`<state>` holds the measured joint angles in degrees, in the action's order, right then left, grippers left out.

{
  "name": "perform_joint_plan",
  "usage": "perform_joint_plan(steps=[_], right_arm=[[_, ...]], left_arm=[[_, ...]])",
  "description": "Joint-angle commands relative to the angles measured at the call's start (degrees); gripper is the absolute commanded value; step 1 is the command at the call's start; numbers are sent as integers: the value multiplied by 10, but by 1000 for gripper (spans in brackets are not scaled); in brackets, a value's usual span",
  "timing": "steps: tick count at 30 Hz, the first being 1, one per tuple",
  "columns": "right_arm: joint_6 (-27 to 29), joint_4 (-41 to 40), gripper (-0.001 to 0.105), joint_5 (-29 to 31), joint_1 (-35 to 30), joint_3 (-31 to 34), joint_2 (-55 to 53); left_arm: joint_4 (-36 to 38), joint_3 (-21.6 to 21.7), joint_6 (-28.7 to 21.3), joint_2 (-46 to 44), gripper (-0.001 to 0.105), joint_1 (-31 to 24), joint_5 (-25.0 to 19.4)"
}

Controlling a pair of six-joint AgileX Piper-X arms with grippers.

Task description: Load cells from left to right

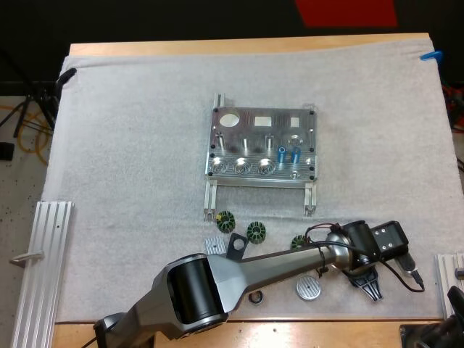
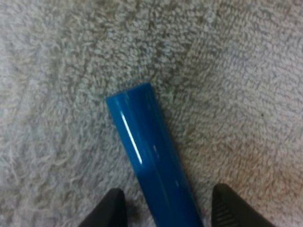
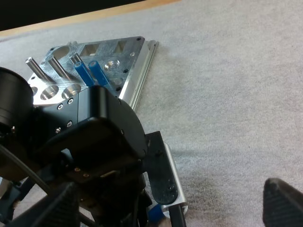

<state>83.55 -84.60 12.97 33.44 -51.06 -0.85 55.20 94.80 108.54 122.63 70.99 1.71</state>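
Blue and lying flat on the white mat (image 1: 130, 145), a cylinder (image 2: 151, 161) sits at the near right of the tabletop (image 1: 239, 46), under the left claw (image 1: 371, 288). That claw points down at the mat with its two black fingers apart. One fingertip stands on each side of the cylinder, and neither is seen pressing on it. The right claw (image 3: 173, 208) is just beside it, at the near right edge of the mat. Its fingertips (image 3: 283, 203) stand wide apart and hold nothing, and the left arm's wrist is close in front of them.

Left of the left claw, a silver disc (image 1: 308, 288) and a small dark ring (image 1: 255, 297) lie near the arm. Slightly farther are three dark round parts (image 1: 256, 232) in a loose row, with a ribbed silver block (image 1: 212, 245) and a dark bracket (image 1: 235, 246) touching at their left end. At the near left, an aluminium rail (image 1: 43, 268) lies along the mat's edge.

Farther still, in the middle of the mat, is the metal fixture (image 1: 262, 127). Two standing cylinders (image 1: 288, 154), also blue, are upright and side by side toward its right. Upright pins (image 1: 245, 143) stand to their left.
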Motion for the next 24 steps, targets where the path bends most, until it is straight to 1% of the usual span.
perform_joint_plan(steps=[1, 4, 5, 7, 9, 10, 11, 16, 17, 18, 19, 21, 24], right_arm=[[2, -1, 76, -3, -1, -2, -5], [2, -1, 76, -3, -1, -2, -5], [1, -1, 76, -3, -1, -2, -5], [-2, -1, 76, -3, -1, -2, -5], [-3, -1, 76, -3, -1, -2, -5], [-3, -1, 76, -3, -1, -2, -5], [-7, -1, 76, -3, -1, -2, -5], [-15, -1, 76, -3, -1, -2, -5], [-15, -1, 76, -3, -1, -2, -5], [-15, -1, 76, -3, -1, -2, -5], [-15, -1, 76, -3, -1, -2, -5], [-15, -1, 76, -3, -1, -2, -5], [-15, -1, 76, -1, -1, -2, -5]], left_arm=[[2, 3, -5, 0, 40, 0, -6], [3, 3, -10, 0, 39, 0, -6], [3, 3, -10, 0, 37, 0, -8], [3, 3, -12, 0, 27, 0, -8], [3, 3, -12, 0, 10, 0, -8], [3, 3, -12, 0, 7, 0, -8], [3, 3, -19, 0, 0, 0, -7], [8, 5, -53, -1, 0, 0, -8], [16, 8, -68, -4, 0, 0, -17], [25, 11, -85, -9, 0, 0, -38], [28, 12, -91, -13, 0, 0, -46], [37, 12, -126, -36, 0, -2, -91], [38, 12, -164, -82, 0, -8, -115]])
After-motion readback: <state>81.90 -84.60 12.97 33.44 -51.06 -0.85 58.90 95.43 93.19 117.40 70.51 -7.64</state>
